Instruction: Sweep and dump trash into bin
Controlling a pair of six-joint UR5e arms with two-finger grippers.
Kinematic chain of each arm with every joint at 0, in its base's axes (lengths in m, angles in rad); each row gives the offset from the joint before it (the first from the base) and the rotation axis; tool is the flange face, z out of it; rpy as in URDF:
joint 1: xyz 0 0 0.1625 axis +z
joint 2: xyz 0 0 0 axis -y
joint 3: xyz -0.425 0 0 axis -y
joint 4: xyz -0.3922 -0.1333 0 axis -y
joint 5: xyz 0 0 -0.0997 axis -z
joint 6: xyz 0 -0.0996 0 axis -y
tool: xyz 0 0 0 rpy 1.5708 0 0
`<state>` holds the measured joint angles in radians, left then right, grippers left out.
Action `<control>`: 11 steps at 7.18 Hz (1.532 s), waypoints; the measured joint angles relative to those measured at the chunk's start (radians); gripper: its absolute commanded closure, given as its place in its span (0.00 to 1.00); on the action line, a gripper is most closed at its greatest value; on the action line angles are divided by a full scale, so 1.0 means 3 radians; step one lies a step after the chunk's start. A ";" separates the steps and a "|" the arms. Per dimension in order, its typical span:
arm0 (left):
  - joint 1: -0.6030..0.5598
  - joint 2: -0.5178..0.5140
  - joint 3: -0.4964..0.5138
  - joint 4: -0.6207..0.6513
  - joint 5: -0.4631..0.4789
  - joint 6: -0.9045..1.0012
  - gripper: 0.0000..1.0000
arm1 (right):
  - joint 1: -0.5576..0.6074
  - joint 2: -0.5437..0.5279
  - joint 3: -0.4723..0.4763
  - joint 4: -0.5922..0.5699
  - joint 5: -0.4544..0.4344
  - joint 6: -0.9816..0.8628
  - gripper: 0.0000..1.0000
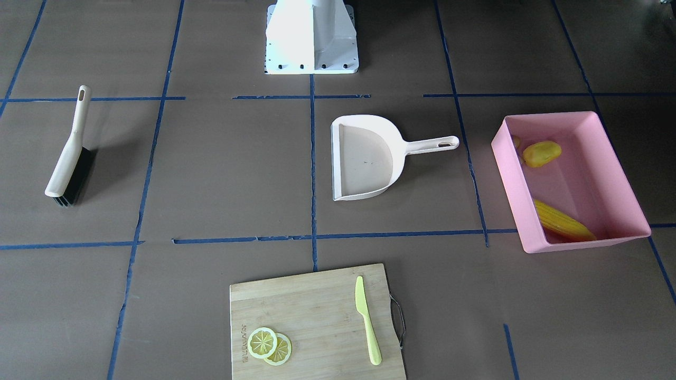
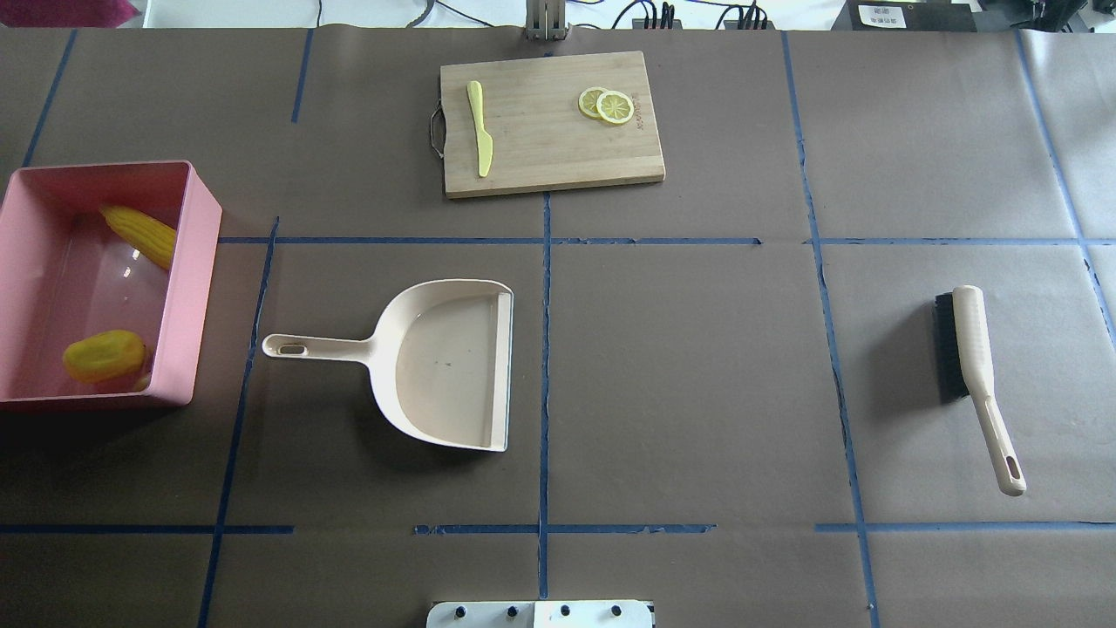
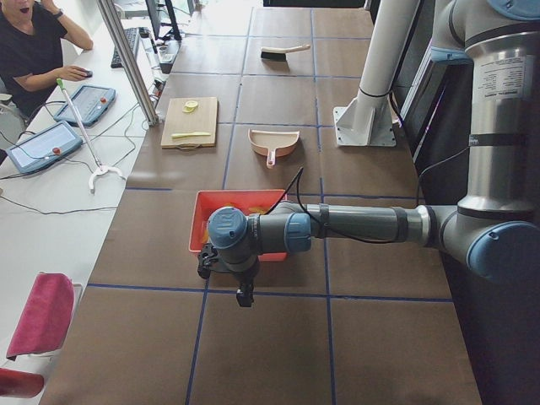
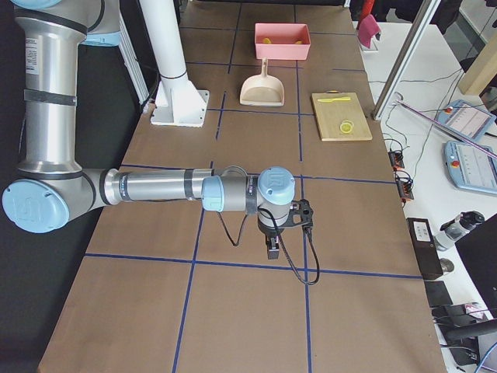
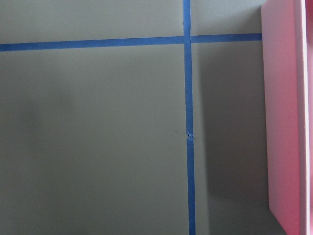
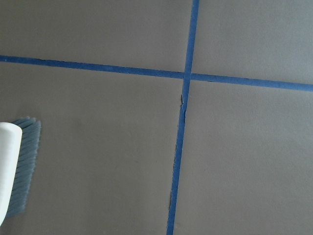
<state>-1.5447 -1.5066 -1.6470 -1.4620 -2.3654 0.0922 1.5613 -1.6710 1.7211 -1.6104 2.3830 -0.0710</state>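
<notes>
The pink bin [image 1: 506, 171] stands at the table's end on my left side; it also shows in the overhead view [image 2: 197, 288] and the left wrist view [image 5: 283, 122]. Inside it lie the corn cob [image 1: 562, 221], the yellow potato-like lump [image 1: 541, 153] and, mostly hidden by the wall, the small ginger root [image 1: 516, 141]. My left gripper [image 3: 245, 293] hangs well above the table just outside the bin's outer end. My right gripper [image 4: 272, 247] hangs over the table beyond the brush. They show only in the side views, so I cannot tell whether they are open or shut.
A cream dustpan [image 2: 445, 362] lies empty mid-table, its handle toward the bin. A cream brush with dark bristles [image 2: 976, 366] lies on my right side. A wooden cutting board [image 2: 549, 148] at the far edge holds a light green knife [image 2: 479, 135] and lemon slices [image 2: 608, 105].
</notes>
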 measured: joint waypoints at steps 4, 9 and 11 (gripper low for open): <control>0.0000 -0.0009 0.0004 -0.0001 0.0000 0.0000 0.00 | 0.0048 0.0008 -0.0249 0.0004 0.0004 0.0099 0.00; 0.0000 -0.0010 0.0008 -0.0002 0.0000 0.0000 0.00 | 0.0092 0.0030 -0.0223 0.0009 0.0008 0.0114 0.00; 0.0000 -0.0009 0.0008 0.0000 0.0000 0.0000 0.00 | 0.0096 0.0041 -0.0219 0.0009 0.0008 0.0114 0.00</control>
<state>-1.5447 -1.5092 -1.6445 -1.4620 -2.3654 0.0920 1.5901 -1.6587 1.6555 -1.6076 2.3854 -0.0368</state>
